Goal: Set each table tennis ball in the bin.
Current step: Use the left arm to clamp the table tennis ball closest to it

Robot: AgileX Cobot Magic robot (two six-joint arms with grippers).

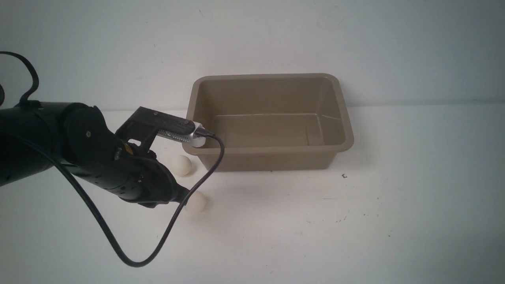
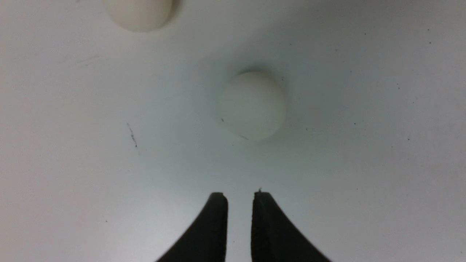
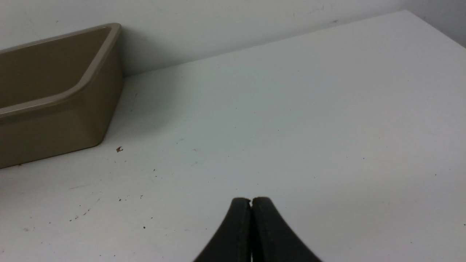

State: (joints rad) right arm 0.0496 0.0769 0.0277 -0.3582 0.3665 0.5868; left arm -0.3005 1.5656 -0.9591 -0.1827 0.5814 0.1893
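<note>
Two table tennis balls (image 1: 181, 165) are seen on the desk (image 1: 276, 236), nearer the left arm than one bin (image 1: 262, 161). The left hand (image 2: 240, 196) is slightly parted, empty; the right hand (image 3: 251, 200) is closed.

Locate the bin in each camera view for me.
Front: the bin stands at upper centre.
Left wrist: not in the picture.
Right wrist: cut off by the picture's left edge.
Shared landmark: the white tabletop shows in all three.

Pale scuffed wall (image 1: 252, 35), white tabletop (image 1: 394, 165) with dark specks, soft uneven light
</note>
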